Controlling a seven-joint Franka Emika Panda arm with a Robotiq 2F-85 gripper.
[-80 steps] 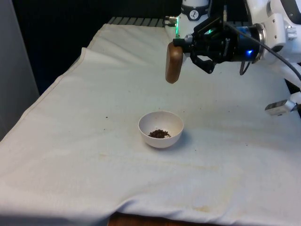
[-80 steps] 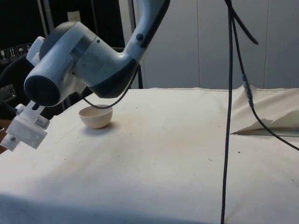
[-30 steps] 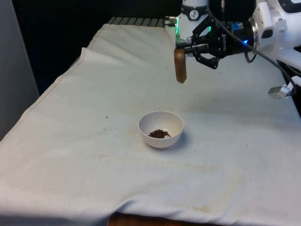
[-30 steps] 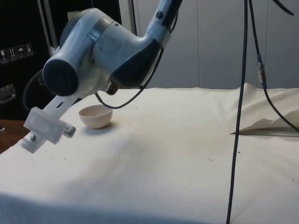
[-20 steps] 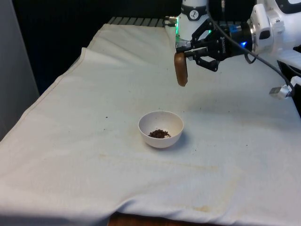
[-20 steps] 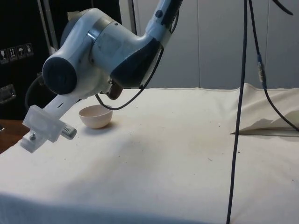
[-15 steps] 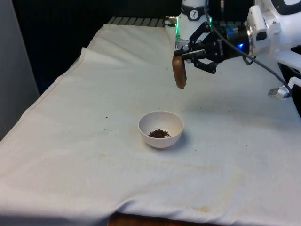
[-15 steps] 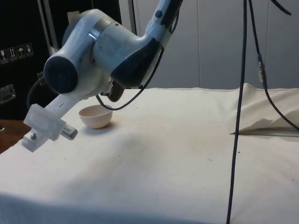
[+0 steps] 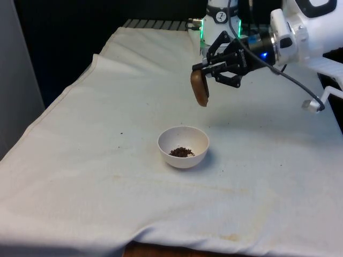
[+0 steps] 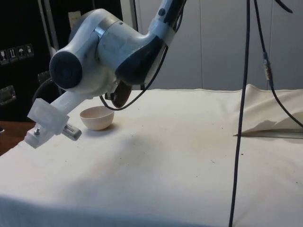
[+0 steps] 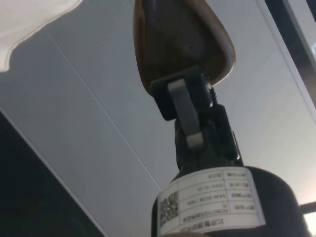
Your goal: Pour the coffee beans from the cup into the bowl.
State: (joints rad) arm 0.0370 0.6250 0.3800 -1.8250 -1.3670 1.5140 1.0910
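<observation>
A: Cup?
B: Brown, clamped in the gripper, tipped over and held up in the air behind the bowl.
A: Beans?
B: Small dark pile in the bowl on the cloth. Cup looks empty, hard to say.

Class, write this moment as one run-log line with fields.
phase: after pour | hand: shut on brown wooden cup, held up, tipped | white round bowl: on white cloth, holds coffee beans
</observation>
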